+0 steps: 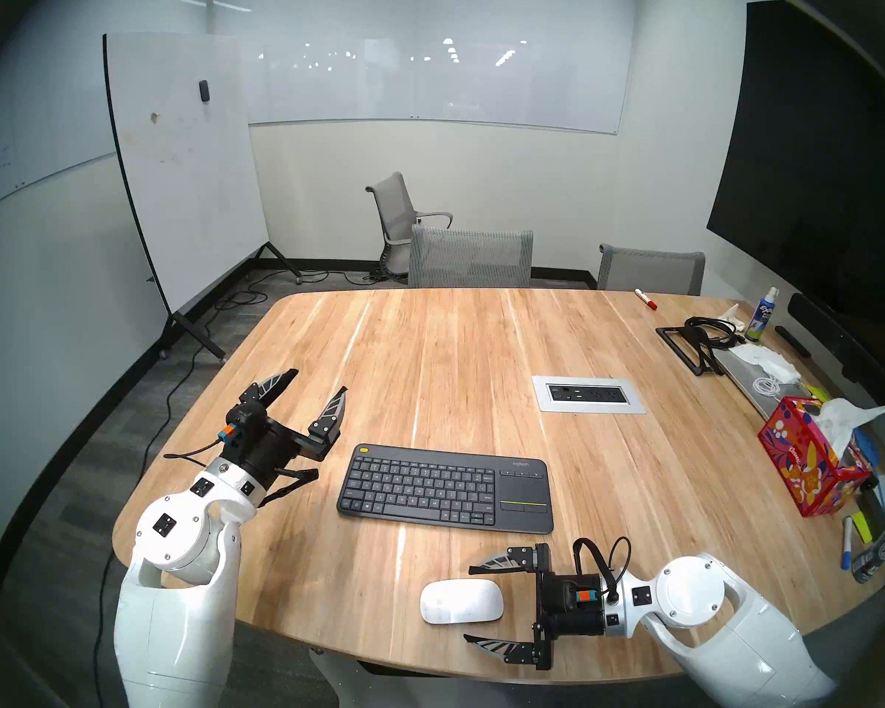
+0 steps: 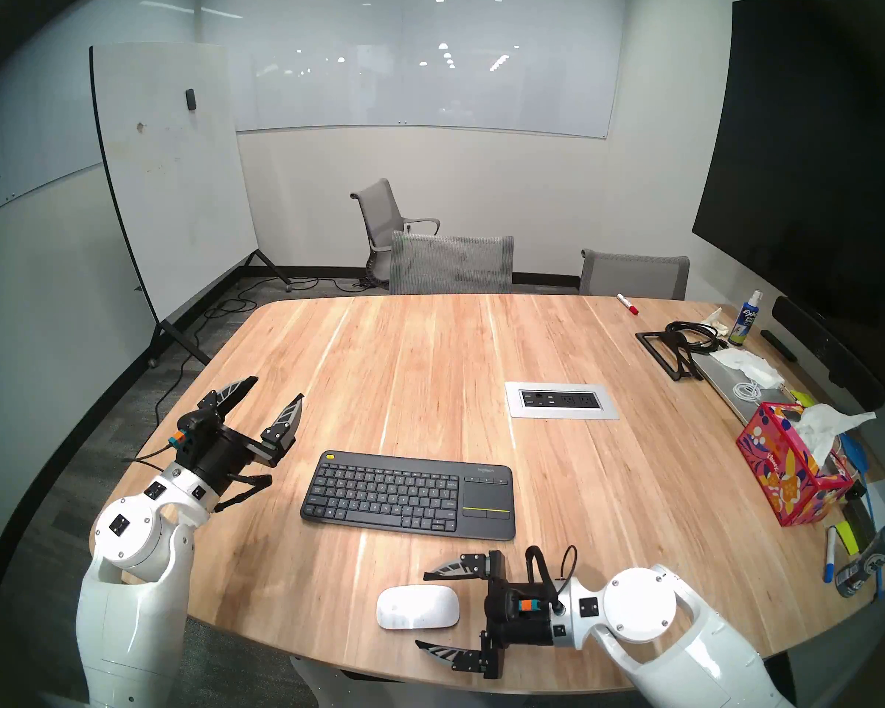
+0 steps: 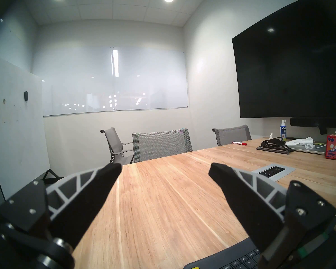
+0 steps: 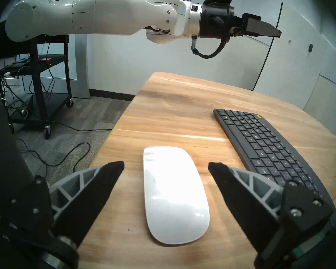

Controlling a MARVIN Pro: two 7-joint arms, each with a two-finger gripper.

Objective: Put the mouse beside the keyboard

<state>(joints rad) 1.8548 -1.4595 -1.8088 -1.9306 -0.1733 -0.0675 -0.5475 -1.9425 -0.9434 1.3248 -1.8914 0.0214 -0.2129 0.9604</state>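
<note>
white mouse on table, flanked untouched by wide-spread right gripper; keyboard near; left gripper wide, empty.

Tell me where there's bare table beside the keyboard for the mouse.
Bare wood lies right of the keyboard, toward the tissue box, and between it and the socket panel. Crowded: the far-right edge. The mouse sits in front.

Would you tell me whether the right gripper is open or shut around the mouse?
Open. The right gripper has its fingers spread on either side of the mouse, with bare table showing between each finger and it.
</note>
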